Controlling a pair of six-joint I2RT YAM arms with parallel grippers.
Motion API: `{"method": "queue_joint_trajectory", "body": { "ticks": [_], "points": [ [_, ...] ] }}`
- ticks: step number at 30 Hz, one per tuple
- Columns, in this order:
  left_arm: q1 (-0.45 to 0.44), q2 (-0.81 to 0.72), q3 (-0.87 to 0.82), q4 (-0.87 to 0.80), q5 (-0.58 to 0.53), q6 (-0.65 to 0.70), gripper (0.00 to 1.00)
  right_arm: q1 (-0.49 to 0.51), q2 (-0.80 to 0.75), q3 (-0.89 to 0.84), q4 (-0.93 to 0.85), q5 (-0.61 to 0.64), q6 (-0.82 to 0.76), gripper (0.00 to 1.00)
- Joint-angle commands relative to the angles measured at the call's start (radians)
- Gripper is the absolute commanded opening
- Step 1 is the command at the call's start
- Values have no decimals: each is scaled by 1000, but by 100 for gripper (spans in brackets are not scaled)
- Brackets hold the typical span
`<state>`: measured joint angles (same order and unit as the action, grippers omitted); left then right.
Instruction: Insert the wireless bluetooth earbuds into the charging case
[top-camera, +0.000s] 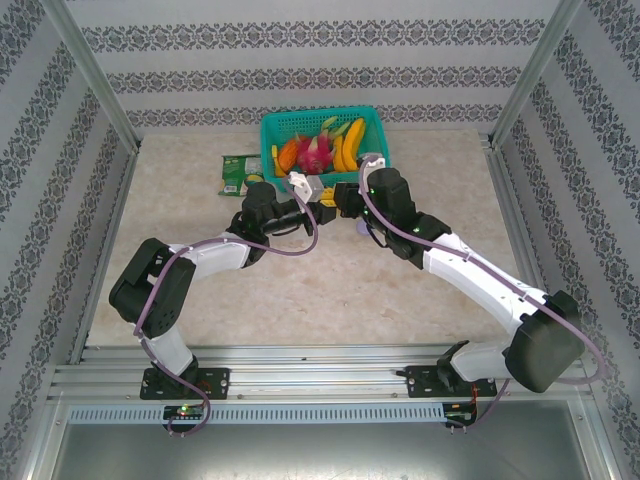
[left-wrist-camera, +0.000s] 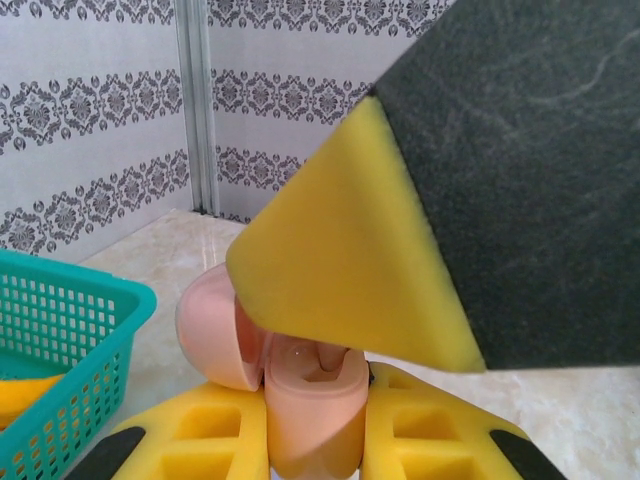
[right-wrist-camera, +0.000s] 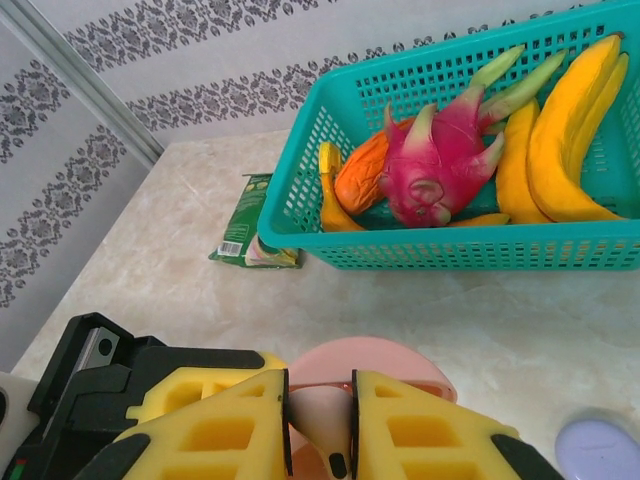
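- Right gripper (right-wrist-camera: 320, 395), bottom centre of its wrist view: yellow fingers pinched on one pinkish earbud (right-wrist-camera: 322, 432), whose long axis seems to run along the fingers.
- Pink charging case (left-wrist-camera: 310, 410), bottom centre of the left wrist view: lid open and clamped in your left gripper (left-wrist-camera: 317, 392), just beyond the right fingertips.
- Coming move, as judged: you push the earbud along the fingers' line into the case's mouth, while the left arm only steadies.
- Lilac case (right-wrist-camera: 600, 450): lower right, apart.
- Teal basket (right-wrist-camera: 450, 250) of fruit: upper right.
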<state>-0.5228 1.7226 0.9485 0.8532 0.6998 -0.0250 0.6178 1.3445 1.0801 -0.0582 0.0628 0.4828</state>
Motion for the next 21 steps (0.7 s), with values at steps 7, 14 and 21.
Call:
{"method": "queue_joint_trajectory", "body": {
  "ticks": [7, 14, 21],
  "points": [
    [-13, -44, 35, 93, 30, 27, 0, 10, 27, 7, -47, -14, -19, 23],
    [-13, -48, 23, 101, 33, 22, 0, -8, 22, 23, -55, -11, 8, 33],
    [-13, -47, 12, 110, 33, 19, 0, -23, 18, 56, -61, -21, 33, 38]
  ]
}}
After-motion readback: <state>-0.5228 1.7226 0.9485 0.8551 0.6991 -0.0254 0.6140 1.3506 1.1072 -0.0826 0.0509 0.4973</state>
